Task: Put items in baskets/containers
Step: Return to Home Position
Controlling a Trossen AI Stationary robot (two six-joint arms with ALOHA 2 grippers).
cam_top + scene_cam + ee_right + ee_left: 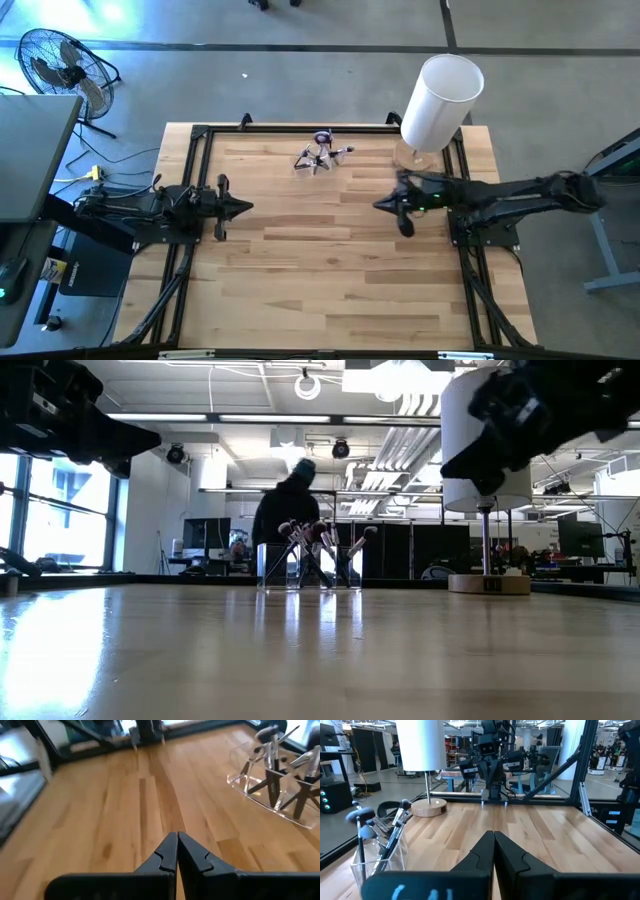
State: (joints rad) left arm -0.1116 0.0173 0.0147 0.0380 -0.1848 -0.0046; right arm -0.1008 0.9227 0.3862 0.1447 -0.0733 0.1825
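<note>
Several slim makeup brushes (320, 157) stand upright with their handles stuck in a small clear plastic holder (270, 800) at the table's far middle; they also show in the low view (310, 550) and the left wrist view (385, 832). My left gripper (248, 207) is shut and empty over the table's left side, its fingertips (493, 837) together. My right gripper (378, 204) is shut and empty over the right side, its fingertips (176, 837) together. Both hang clear of the table.
A tall white cylinder (440, 100) on a round wooden base (429, 808) stands at the far right corner, close behind my right arm. A dark frame (200, 135) runs along the table's edges. A person (290, 510) stands in the room beyond the table.
</note>
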